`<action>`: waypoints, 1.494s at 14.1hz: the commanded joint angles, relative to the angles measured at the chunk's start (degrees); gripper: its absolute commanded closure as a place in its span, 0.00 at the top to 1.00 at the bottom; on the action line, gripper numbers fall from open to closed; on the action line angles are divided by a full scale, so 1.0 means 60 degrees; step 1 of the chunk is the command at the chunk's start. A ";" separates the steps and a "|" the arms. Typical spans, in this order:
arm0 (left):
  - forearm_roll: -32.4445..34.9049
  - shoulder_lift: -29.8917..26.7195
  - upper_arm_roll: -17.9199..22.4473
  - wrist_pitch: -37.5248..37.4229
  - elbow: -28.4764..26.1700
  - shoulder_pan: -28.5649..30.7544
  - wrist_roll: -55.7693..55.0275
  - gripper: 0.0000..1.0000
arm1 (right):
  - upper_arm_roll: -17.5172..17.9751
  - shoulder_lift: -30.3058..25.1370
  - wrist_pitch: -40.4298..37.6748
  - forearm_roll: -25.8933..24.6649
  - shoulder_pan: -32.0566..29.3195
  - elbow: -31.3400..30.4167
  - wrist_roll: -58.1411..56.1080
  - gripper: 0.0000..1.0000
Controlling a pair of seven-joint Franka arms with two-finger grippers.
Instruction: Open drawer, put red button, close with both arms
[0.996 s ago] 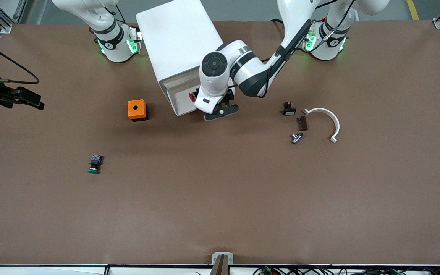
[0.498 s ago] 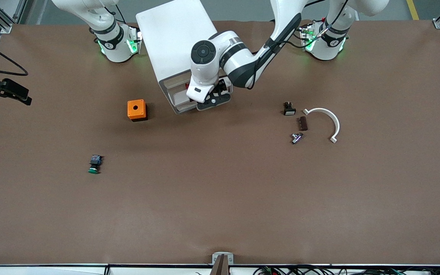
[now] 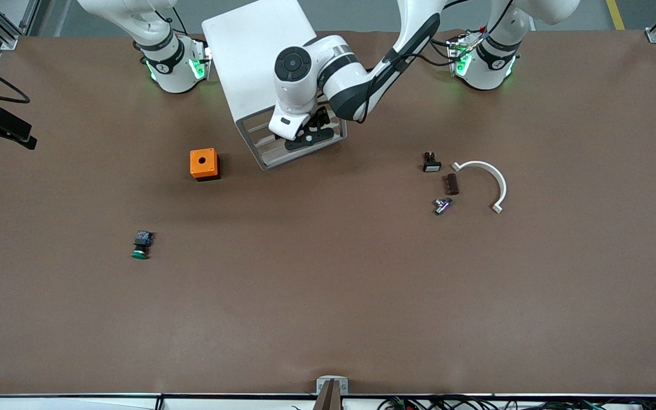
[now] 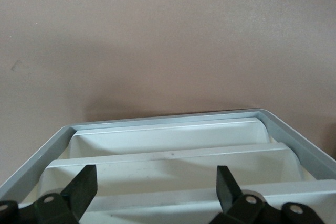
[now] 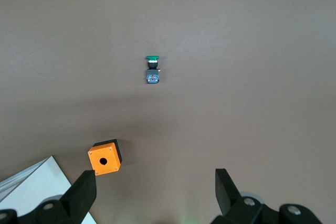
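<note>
The white cabinet [image 3: 259,57] stands between the two bases. Its drawer [image 3: 261,138] sits pushed in, level with the other fronts. The red button is hidden. My left gripper [image 3: 308,136] is open right against the cabinet's front. In the left wrist view its fingers [image 4: 86,182] spread wide over the stepped drawer fronts [image 4: 168,158], holding nothing. My right gripper [image 3: 12,131] hangs high over the right arm's end of the table. It is open and empty [image 5: 156,187], looking down on the tabletop.
An orange box [image 3: 204,164] with a hole sits beside the cabinet toward the right arm's end. A green-capped button [image 3: 141,245] lies nearer the front camera. Toward the left arm's end lie a white curved piece [image 3: 492,169] and three small parts [image 3: 446,185].
The left gripper moved in against the cabinet and the drawer slid shut, hiding the red button that lay in it. The right gripper drifted farther toward the table's end.
</note>
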 commanded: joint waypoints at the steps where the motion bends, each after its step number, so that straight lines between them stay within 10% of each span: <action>1: 0.0074 -0.0172 -0.0091 0.0107 -0.0205 -0.0222 -0.0272 1.00 | 0.0395 -0.0052 -0.0224 -0.0009 -0.0629 0.0101 -0.0091 1.00; 6: 0.0321 -0.0216 0.0070 0.0121 -0.0103 0.0084 0.0049 1.00 | 0.1185 -0.0008 -0.0166 0.0079 -0.1508 0.0115 -0.0062 1.00; 21: 0.1172 -0.1562 0.0085 -0.1693 0.0191 0.4609 0.6024 1.00 | 0.0852 0.0006 -0.0210 -0.0112 -0.0559 0.0247 0.0055 1.00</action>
